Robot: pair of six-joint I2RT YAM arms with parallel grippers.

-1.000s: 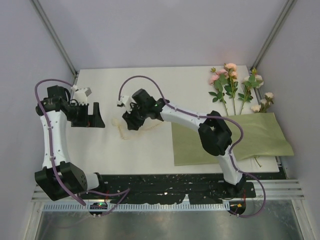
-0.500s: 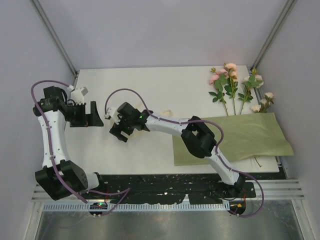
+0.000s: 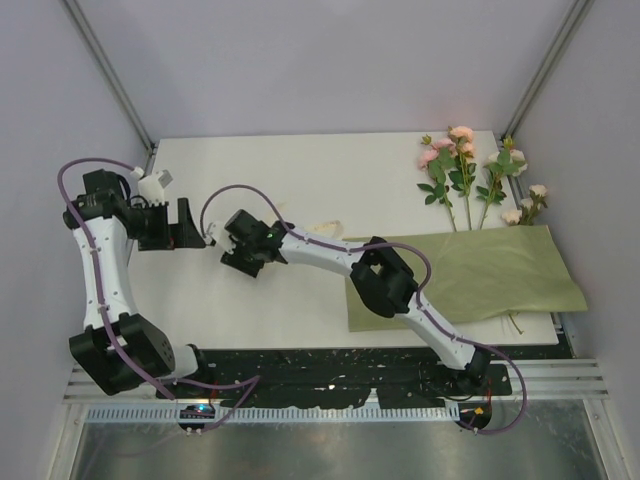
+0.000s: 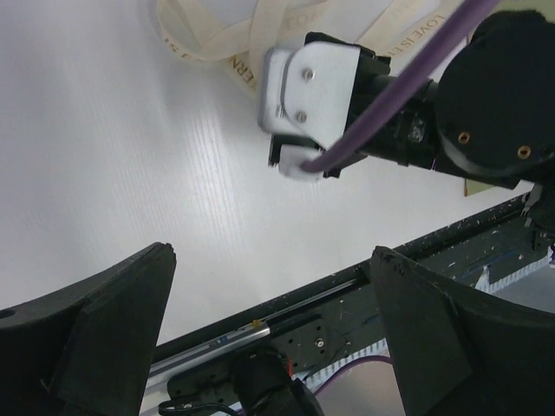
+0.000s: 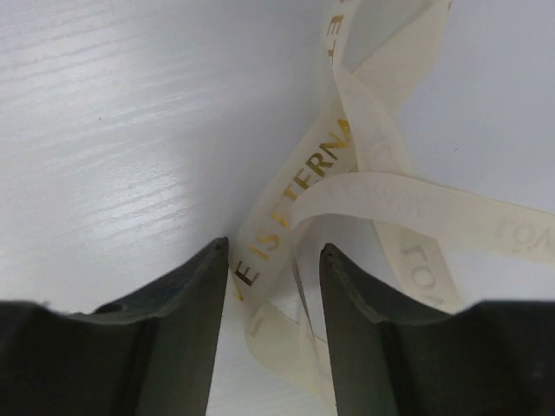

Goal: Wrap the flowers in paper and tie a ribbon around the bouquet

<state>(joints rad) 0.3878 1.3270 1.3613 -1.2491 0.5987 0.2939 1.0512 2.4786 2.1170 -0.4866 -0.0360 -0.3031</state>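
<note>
Ribbon (image 5: 347, 173) lies loose on the table (image 3: 300, 180), left of centre. One gold-lettered strand runs between the right gripper's (image 5: 273, 251) part-open jaws, not pinched. Left gripper (image 4: 270, 251) gapes wide, holding nothing. Flowers (image 3: 460, 165) far right, stems running under the paper (image 3: 500, 270). Versus a second ago, the right arm (image 3: 320, 248) reaches further left. Top view hides most of the ribbon under that gripper; lettering shows in wrist views only
</note>
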